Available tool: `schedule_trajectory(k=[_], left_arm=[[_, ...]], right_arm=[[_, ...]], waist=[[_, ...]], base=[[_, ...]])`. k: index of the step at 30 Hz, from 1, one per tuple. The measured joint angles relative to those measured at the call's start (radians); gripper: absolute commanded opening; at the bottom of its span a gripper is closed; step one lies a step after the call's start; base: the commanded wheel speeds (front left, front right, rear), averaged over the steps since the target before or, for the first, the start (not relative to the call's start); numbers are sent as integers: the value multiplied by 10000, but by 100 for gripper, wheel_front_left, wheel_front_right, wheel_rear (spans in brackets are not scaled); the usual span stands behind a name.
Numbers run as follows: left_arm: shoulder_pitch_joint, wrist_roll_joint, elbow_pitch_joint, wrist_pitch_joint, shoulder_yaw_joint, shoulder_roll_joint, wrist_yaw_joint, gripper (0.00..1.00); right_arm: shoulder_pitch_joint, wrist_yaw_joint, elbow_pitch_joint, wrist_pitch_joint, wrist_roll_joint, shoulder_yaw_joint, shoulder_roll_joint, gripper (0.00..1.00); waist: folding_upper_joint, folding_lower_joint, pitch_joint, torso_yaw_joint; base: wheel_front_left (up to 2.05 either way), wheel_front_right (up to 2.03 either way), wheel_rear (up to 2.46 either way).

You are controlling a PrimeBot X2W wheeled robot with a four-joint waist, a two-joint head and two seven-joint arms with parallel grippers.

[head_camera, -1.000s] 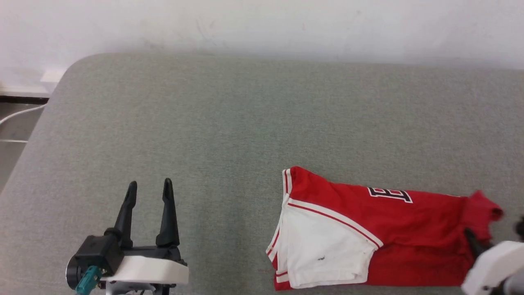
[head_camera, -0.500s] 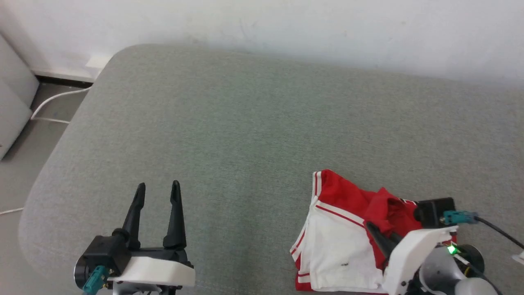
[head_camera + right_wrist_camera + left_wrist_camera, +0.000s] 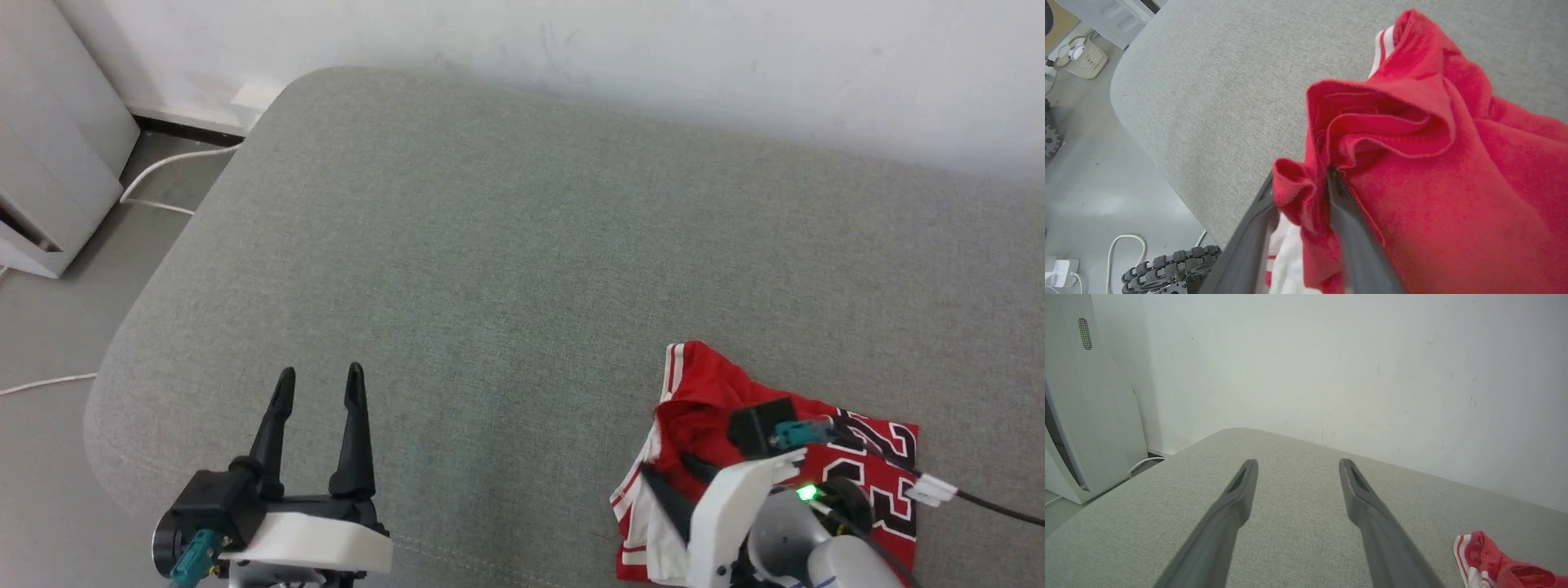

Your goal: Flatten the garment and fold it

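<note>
Since a second ago the right gripper (image 3: 1300, 183) has carried the pinched red hem of the garment (image 3: 710, 396) leftward over the rest of it. The shirt that lay stretched out long now sits doubled and bunched at the near right of the surface, with black-and-white numerals facing up on its right part. The head camera has swung as well, so more floor shows at the left. A pale, scuffed wall (image 3: 571, 41) runs along the far side, and a white cabinet (image 3: 49, 163) stands on the grey floor (image 3: 41, 343) at the far left. The upholstered surface (image 3: 490, 245) is broad and grey-green, with a rounded left corner. The right gripper's jaws are opening around a fold of red fabric, with white sleeve cloth just beneath. The left gripper (image 3: 320, 374) is at the near left above the surface, jaws apart, fingers pointing toward the wall. A thin white cable (image 3: 163, 159) curls on the floor beside the cabinet.
</note>
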Motion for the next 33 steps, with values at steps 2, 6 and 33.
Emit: schedule_trajectory(k=[2, 6, 33], left_arm=[[5, 4, 19, 0, 25, 0, 2, 100], [7, 15, 52, 0, 123, -2, 4, 100], [132, 236, -186, 0, 224, -4, -92, 100]], right_arm=[[-71, 0, 98, -111, -12, 410, -19, 100], [-279, 0, -90, -286, -40, 1220, -142, 100], [188, 0, -2734, -4961, -2853, -3756, -1822, 100]], waist=[[0, -1, -65, -28], [0, 0, -194, -180], [0, -1, -515, -2295]], base=[[0, 0, 0], [0, 0, 0], [0, 0, 0]])
